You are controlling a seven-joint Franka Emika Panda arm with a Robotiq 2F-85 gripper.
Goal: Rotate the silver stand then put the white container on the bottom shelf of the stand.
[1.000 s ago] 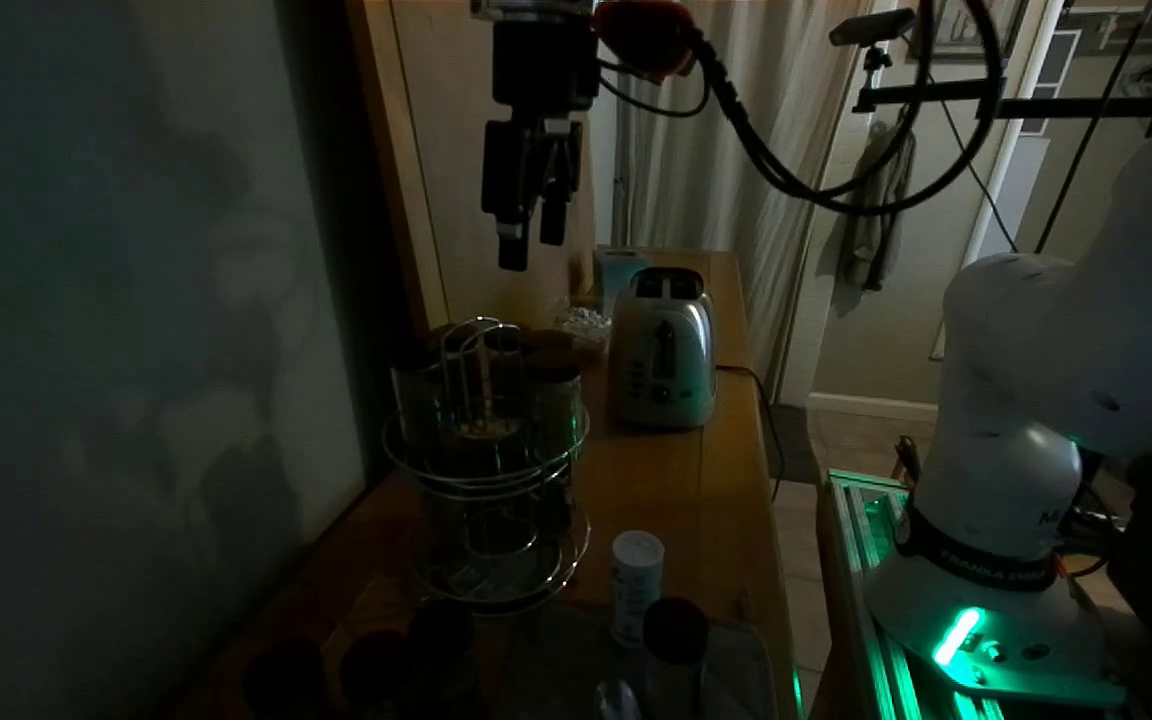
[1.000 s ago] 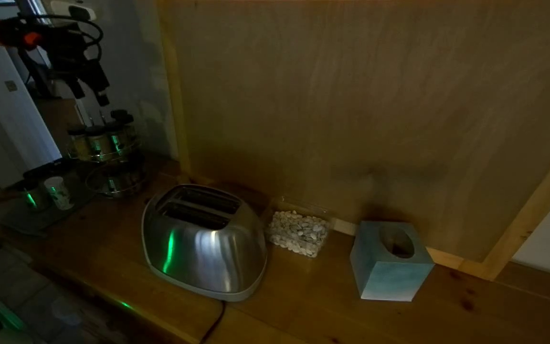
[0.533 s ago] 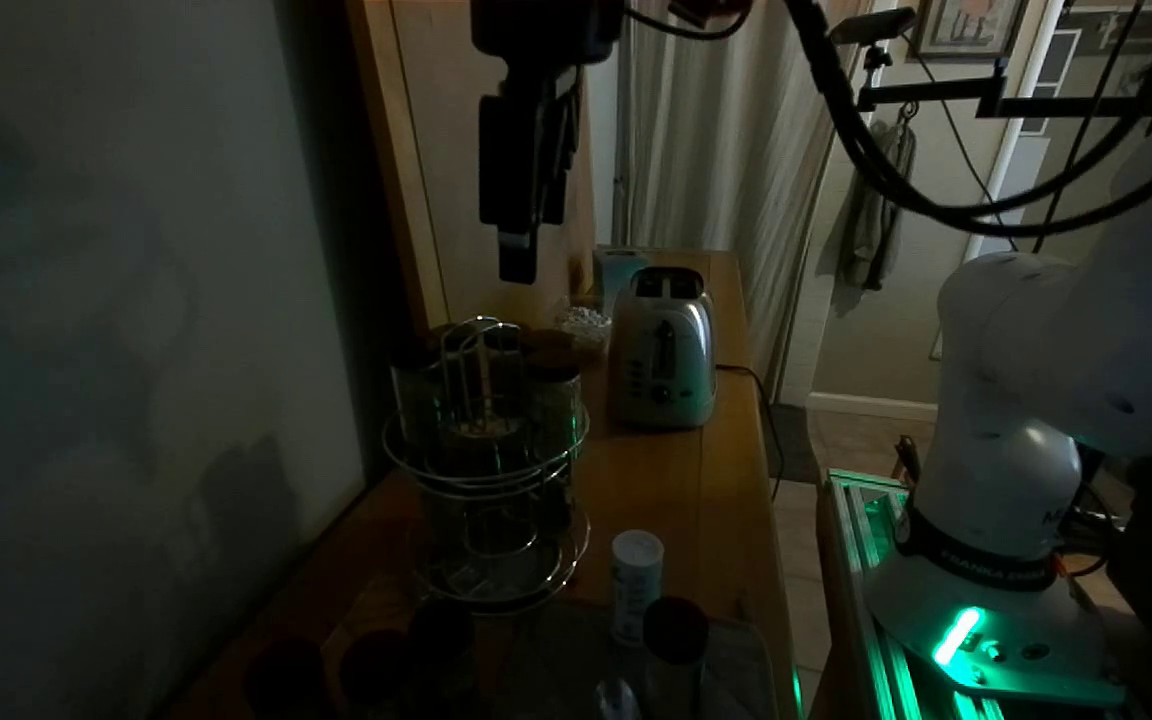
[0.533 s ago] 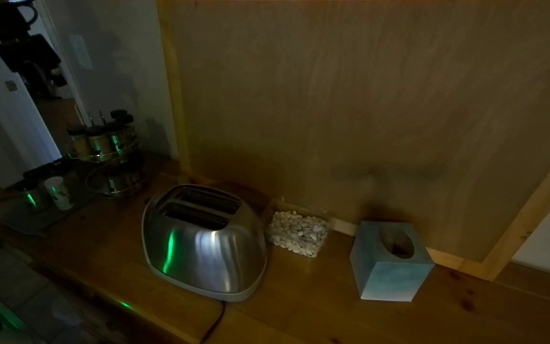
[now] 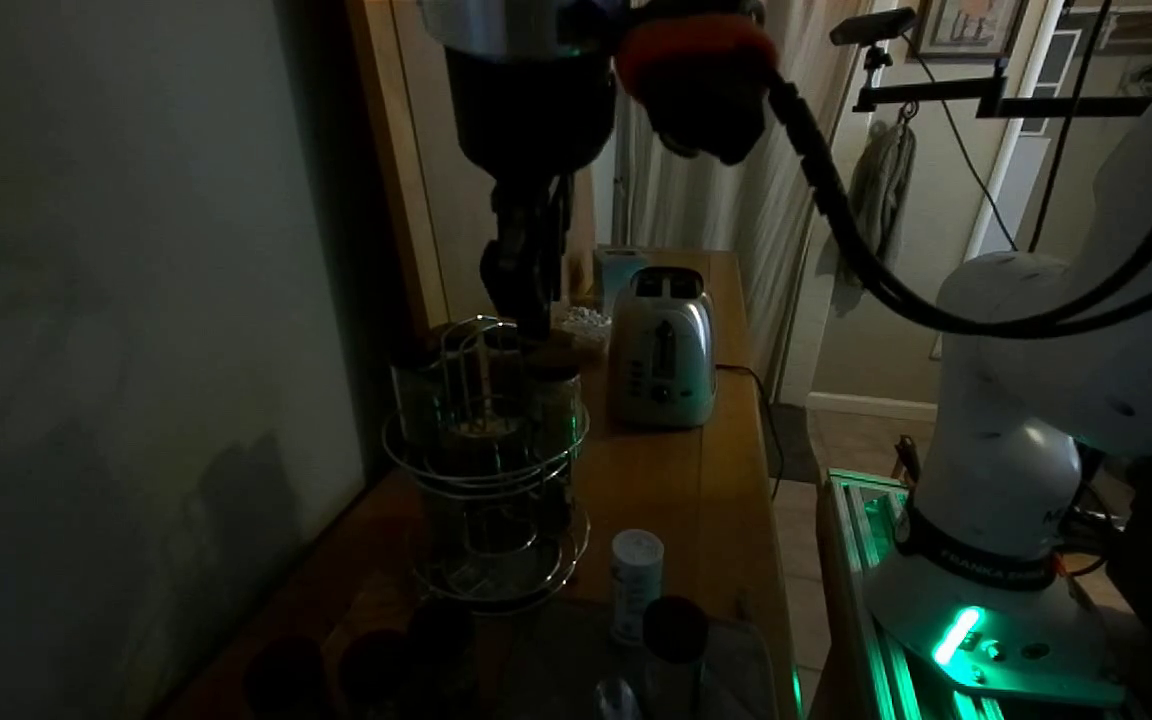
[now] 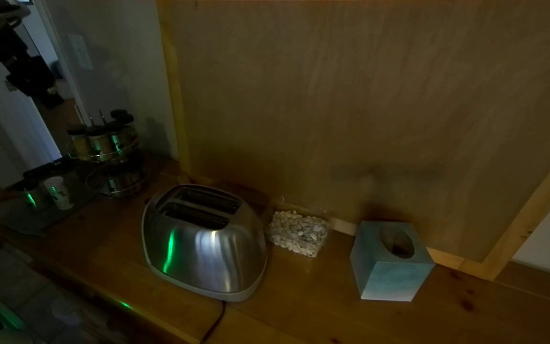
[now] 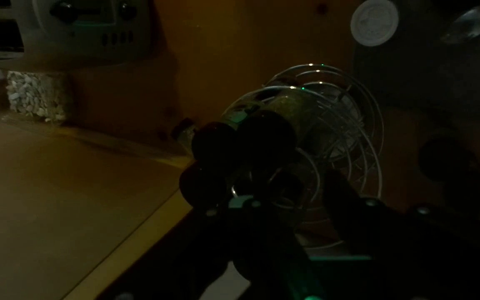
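The silver stand [image 5: 486,488] is a two-tier wire rack with a looped top, standing near the wall. Dark-lidded jars [image 6: 98,141] fill part of its upper tier. Its bottom shelf [image 5: 504,606] is a wire ring low over the table, partly in shadow. In front of the stand, the white container [image 5: 638,585] stands upright; in the wrist view its round white lid [image 7: 374,23] shows at the top right. My gripper [image 7: 292,187] hangs over the stand's top, its fingers apart with stand wires visible below the gap. Darkness hides whether a fingertip touches anything.
A silver toaster [image 6: 203,253] stands farther along the table, with a clear tub of white pebbles [image 6: 299,231] and a blue tissue box [image 6: 392,263] beyond. Dark-lidded jars [image 5: 674,630] stand on and beside a dark mat [image 5: 561,655] near the container. A wall [image 5: 186,300] runs close behind the stand.
My gripper has turned and moved mostly sideways over the stand, coming down only slightly. Its fingers have drawn nearer each other. Stand and white container have not moved.
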